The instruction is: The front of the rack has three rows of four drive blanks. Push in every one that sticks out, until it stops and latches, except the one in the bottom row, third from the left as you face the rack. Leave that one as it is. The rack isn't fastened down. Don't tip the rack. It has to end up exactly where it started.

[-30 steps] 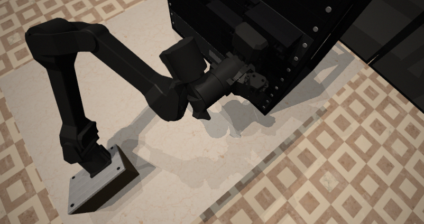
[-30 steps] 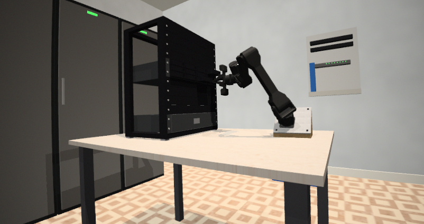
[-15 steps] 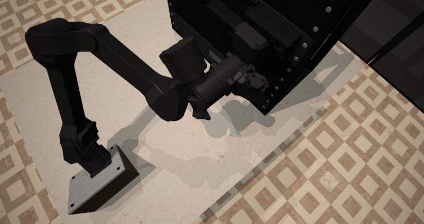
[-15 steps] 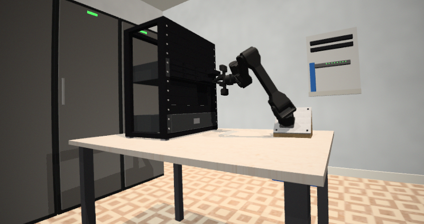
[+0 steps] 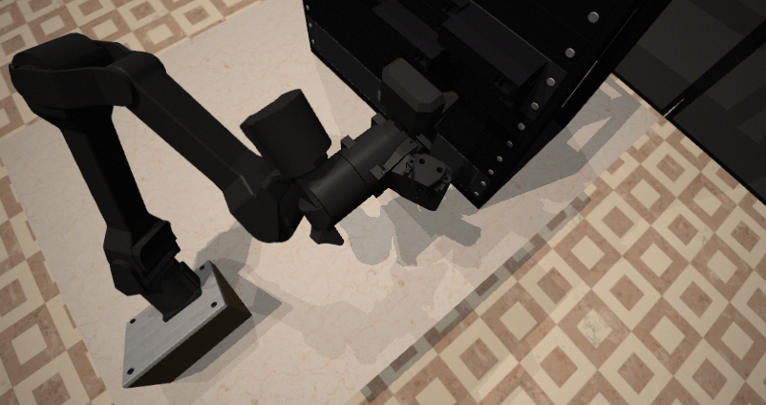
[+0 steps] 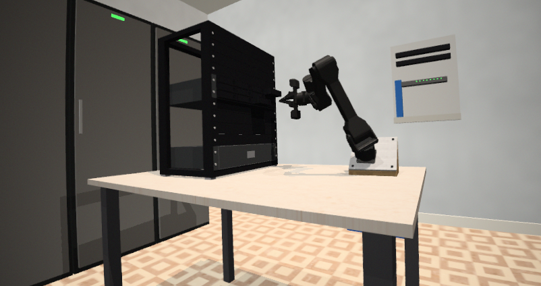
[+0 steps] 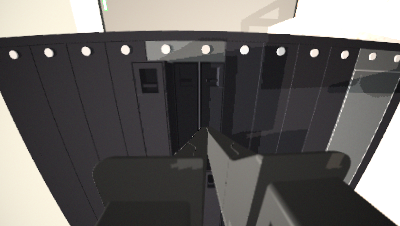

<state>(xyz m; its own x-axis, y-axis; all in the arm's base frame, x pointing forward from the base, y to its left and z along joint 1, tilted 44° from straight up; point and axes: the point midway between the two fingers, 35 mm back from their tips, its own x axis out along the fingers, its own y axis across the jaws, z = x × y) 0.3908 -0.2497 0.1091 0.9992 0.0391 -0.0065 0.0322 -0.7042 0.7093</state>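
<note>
The black rack [image 6: 223, 102] stands on the left part of the table, its front facing my arm. One drive blank [image 6: 273, 92] sticks out of the front at mid height, on the side far from the exterior camera. My gripper [image 6: 282, 100] is shut and empty, with its tips just in front of the rack and slightly below that blank. In the wrist view the shut fingers [image 7: 206, 134] point at the rack front [image 7: 200, 90], where a lighter blank [image 7: 148, 107] sits beside two darker ones [image 7: 200, 100]. From above, protruding blanks [image 5: 490, 45] show on the rack face. The bottom row is too dark to read.
The arm's base [image 6: 373, 160] sits on the table's right side. A grey panel [image 6: 244, 155] fills the rack's lower front. Tall dark cabinets [image 6: 75, 125] stand behind the rack. The table's front edge [image 6: 265, 212] lies close to the rack's foot.
</note>
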